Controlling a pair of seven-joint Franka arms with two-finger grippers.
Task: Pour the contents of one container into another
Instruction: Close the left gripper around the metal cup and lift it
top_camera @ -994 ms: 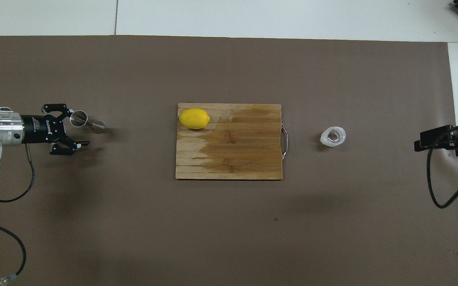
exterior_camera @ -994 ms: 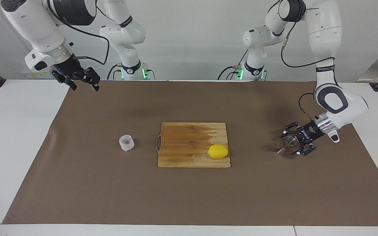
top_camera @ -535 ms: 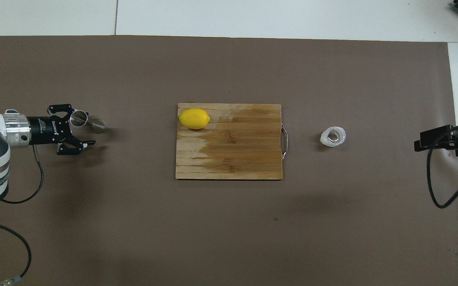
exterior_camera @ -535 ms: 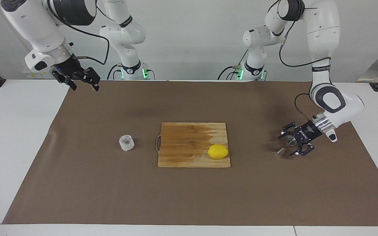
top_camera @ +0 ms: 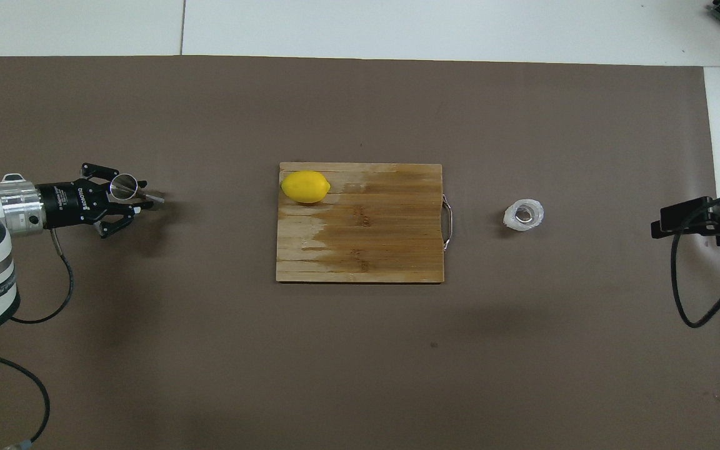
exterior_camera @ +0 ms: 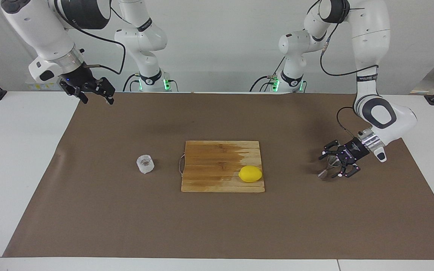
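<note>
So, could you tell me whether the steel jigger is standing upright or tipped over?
Upright: the steel jigger stands on its lower cone on the brown mat, open mouth up, with the left gripper around its waist.

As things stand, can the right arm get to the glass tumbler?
Probably yes. The right gripper hangs open in the air at its end of the table, and only bare mat lies around the glass tumbler; the cutting board sits aside.

shiny steel jigger (exterior_camera: 326, 168), frosted glass tumbler (exterior_camera: 145, 164)
</note>
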